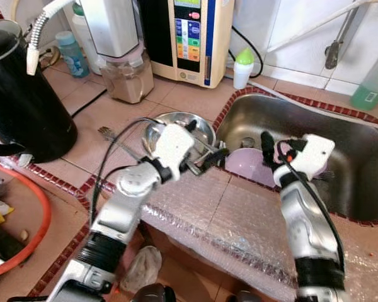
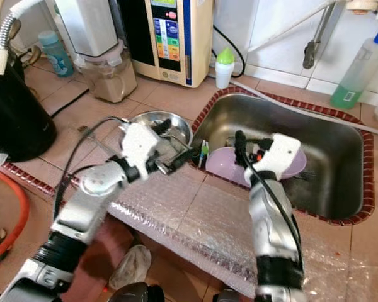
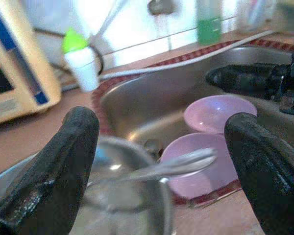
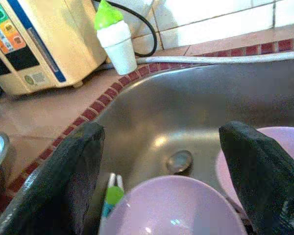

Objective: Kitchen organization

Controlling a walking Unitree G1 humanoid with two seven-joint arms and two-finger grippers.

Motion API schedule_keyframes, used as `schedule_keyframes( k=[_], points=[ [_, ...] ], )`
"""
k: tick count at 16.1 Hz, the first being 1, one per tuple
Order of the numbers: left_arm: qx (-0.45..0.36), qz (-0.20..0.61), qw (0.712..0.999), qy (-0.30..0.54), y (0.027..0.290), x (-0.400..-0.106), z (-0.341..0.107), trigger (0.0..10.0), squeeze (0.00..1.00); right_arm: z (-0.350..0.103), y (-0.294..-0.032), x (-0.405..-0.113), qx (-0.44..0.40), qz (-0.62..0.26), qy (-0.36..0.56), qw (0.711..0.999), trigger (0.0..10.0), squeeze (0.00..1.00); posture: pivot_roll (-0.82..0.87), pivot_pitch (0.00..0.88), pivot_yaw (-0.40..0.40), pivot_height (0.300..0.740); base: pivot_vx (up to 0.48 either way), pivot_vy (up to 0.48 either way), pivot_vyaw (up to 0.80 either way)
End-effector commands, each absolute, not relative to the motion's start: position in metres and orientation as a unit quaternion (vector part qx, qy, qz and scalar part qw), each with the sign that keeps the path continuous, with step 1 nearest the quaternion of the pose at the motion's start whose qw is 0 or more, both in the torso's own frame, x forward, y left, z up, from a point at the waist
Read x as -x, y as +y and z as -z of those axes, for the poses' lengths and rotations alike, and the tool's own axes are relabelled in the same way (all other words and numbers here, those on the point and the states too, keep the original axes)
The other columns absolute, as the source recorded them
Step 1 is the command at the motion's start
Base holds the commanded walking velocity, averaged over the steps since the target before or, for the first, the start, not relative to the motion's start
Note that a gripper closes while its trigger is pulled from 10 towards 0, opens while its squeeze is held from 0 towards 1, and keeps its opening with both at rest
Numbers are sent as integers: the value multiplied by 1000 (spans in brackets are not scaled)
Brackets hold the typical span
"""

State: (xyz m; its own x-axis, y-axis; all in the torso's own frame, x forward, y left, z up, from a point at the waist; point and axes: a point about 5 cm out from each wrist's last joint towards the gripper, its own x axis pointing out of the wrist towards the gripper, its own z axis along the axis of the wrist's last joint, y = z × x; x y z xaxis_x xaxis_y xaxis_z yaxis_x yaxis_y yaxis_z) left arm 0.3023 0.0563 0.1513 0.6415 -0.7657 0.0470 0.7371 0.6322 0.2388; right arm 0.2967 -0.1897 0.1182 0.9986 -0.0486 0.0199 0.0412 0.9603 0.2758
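A steel bowl (image 1: pixel 170 126) sits on the tiled counter just left of the sink (image 1: pixel 359 157), with a metal spoon (image 3: pixel 179 165) lying across it. My left gripper (image 1: pixel 205 142) hovers over the bowl's sink-side rim, open; the spoon handle lies between its wide-spread fingers (image 3: pixel 63 161) without being touched. Two purple bowls (image 4: pixel 171 208) (image 3: pixel 219 111) rest in the sink near the drain (image 4: pixel 179 160). My right gripper (image 2: pixel 271 161) is open above them, one finger (image 1: pixel 266 146) pointing up. A green and white utensil (image 4: pixel 112 195) leans at the sink's near corner.
A black kettle (image 1: pixel 19 107) stands at the left, with a jug appliance (image 1: pixel 126 75) and a cream water machine (image 1: pixel 189 38) at the back. A green-capped bottle (image 1: pixel 243 66) and a green soap bottle (image 1: pixel 368 88) flank the sink. Bubble wrap (image 1: pixel 239 220) covers the front counter. A fork (image 1: pixel 110 135) lies by the bowl.
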Motion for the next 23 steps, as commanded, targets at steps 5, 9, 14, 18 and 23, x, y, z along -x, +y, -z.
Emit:
schedule_keyframes(
  k=[5,9,14,18,23],
  points=[
    [-160,429,886,-73,51,-301,-131,10000,0,-123,-192,-275,-101,-3,-10,995,10000,0,-130,73,50,740,0,0,0],
    [-194,408,888,-89,50,-314,-130,10000,0,-121,-191,-257,-68,-35,3,997,10000,0,-135,72,48,740,0,0,0],
    [-221,393,886,-106,49,-323,-130,10000,0,-122,-191,-245,-54,-42,11,998,10000,0,-156,95,63,740,0,0,0],
    [-245,400,877,-99,44,-329,-122,10000,0,-130,-195,-241,-47,-19,-3,999,10000,0,-215,108,71,740,0,0,0],
    [-266,400,872,-91,45,-336,-116,0,0,-133,-198,-240,-42,-12,-5,999,10000,0,-240,91,81,740,0,0,0]
  ],
)
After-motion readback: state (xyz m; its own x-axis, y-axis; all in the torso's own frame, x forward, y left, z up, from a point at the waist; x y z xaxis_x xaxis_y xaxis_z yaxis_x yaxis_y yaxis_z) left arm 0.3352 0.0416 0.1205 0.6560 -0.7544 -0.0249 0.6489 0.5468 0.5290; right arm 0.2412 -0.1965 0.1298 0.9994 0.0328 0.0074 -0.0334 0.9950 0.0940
